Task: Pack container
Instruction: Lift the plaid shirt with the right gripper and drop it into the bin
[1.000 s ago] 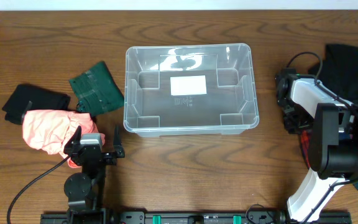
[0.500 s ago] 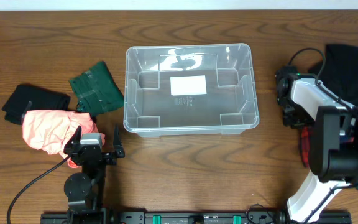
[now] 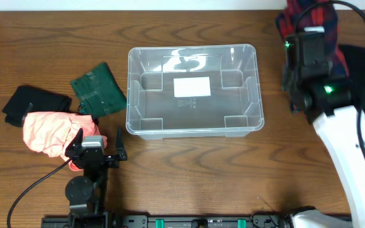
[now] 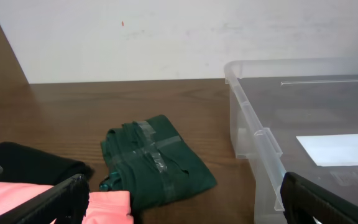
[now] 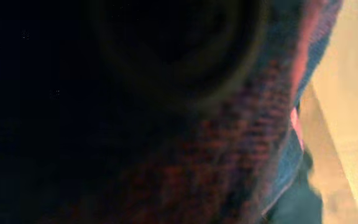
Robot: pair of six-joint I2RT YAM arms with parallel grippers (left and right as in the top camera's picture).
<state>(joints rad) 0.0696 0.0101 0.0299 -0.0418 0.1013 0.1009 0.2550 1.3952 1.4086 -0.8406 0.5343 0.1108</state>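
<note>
I found the container (image 3: 132, 95) at table centre. The left gripper (image 3: 100, 137) stood open and empty, beside a pink cloth (image 3: 49, 132). The right gripper (image 3: 305, 37) clasped a plaid cloth (image 3: 313, 12), right of the container.

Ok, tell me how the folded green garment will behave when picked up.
The green garment is soft folded fabric, so it will probably sag and unfold if lifted by an edge. It looks thin, so likely light. Lying flat on the table, it should slide rather than roll if pushed.
</note>
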